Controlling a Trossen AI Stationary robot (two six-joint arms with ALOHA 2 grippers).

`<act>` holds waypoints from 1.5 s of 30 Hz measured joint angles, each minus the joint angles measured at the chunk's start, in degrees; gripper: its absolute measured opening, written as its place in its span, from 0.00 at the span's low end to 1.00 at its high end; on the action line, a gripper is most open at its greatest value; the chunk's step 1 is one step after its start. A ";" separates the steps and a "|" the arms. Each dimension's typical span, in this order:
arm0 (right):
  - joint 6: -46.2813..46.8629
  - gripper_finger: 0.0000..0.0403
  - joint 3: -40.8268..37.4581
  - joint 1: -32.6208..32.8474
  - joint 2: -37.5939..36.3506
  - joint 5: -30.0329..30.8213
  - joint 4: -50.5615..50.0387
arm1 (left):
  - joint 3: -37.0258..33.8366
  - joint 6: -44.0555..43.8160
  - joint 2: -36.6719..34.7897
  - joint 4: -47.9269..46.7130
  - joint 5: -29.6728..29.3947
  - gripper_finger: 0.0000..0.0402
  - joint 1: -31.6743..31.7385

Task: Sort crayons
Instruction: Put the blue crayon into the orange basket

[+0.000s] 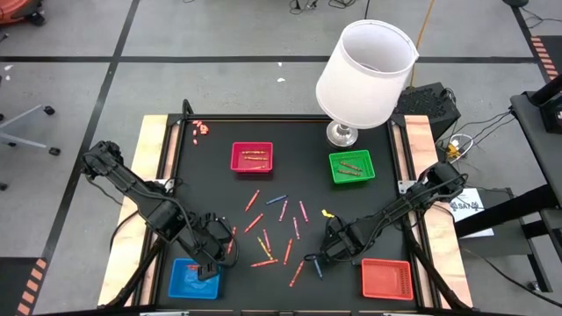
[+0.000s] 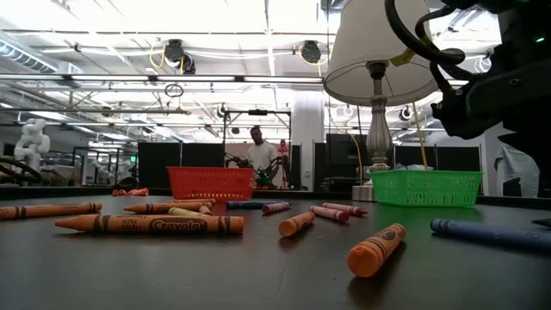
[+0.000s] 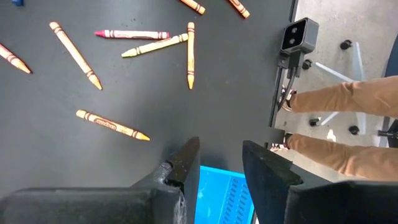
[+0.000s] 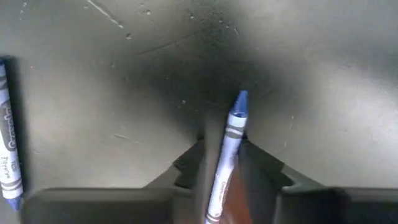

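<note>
Several crayons [image 1: 279, 226], red, orange, pink, yellow and blue, lie loose on the black mat between the trays. My right gripper [image 1: 318, 256] points down at the near right of the scatter and is shut on a blue crayon [image 4: 227, 146]. A second blue crayon [image 4: 9, 146] lies beside it on the mat. My left gripper [image 1: 209, 266] hangs open above the blue tray [image 1: 189, 281], with nothing between its fingers [image 3: 186, 165]. The blue tray [image 3: 224, 196] shows through the gap. My right gripper pinches the blue crayon's paper-wrapped shaft [image 4: 225, 155] between its two fingers, coming from above and pointing down. The fingers lie across the crayon, and its pointed tip [image 4: 241, 99] pokes out beyond them. The crayon is low over the mat; whether it rests there I cannot tell.
A pink-red tray [image 1: 252, 156] and a green tray [image 1: 352, 167], each holding crayons, stand at the far side. A red tray [image 1: 387, 278] is at the near right. A white-shaded lamp [image 1: 364, 75] stands at the far right. A person's legs [image 3: 348, 124] show beyond the table's edge.
</note>
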 joint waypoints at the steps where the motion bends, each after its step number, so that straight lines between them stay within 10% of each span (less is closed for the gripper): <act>1: 0.43 0.16 0.00 0.00 0.01 0.01 0.03 | 0.00 0.00 0.00 -0.02 -0.29 0.30 0.00; 7: 0.96 0.02 -0.02 0.00 0.05 0.02 0.39 | 0.00 0.00 0.00 -0.02 -0.76 0.30 0.00; 23: 0.34 0.00 -0.17 0.00 -7.05 3.64 6.42 | 0.00 0.36 0.00 -0.03 -0.71 0.30 0.00; 45: -25.63 0.00 -0.11 -0.07 -24.60 30.51 44.02 | 0.00 3.26 -0.04 0.10 -0.54 0.30 0.00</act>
